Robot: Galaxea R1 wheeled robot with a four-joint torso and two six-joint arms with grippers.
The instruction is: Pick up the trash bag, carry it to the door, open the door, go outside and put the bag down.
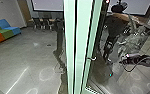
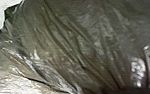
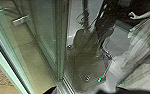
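Trash bag: right up against the left wrist camera, dark, thin plastic (image 2: pixel 76 47), all creases and shine, and what a close look this is!
Left gripper: can't tell you whether it's clenched, released or grasping that bag.
Couch: over on the left of the head view, blocks of blue, green and orange (image 1: pixel 6 31).
Chairs: next along, dark ones (image 1: pixel 42 23) at a table, a pale screen (image 1: pixel 48 5) above them.
Door frame: bang in the middle, pale green and upright (image 1: pixel 71 47), glass beside it.
Handle: small and bright (image 1: pixel 92 59), just right of those uprights.
Reflection: a dark robot shape in the glass (image 3: pixel 87 67), cyan light (image 3: pixel 99 80) glowing low down.
Right gripper: far right (image 1: pixel 123 61), a cable (image 1: pixel 129 71) looping beneath; clenched or released, can't call it.
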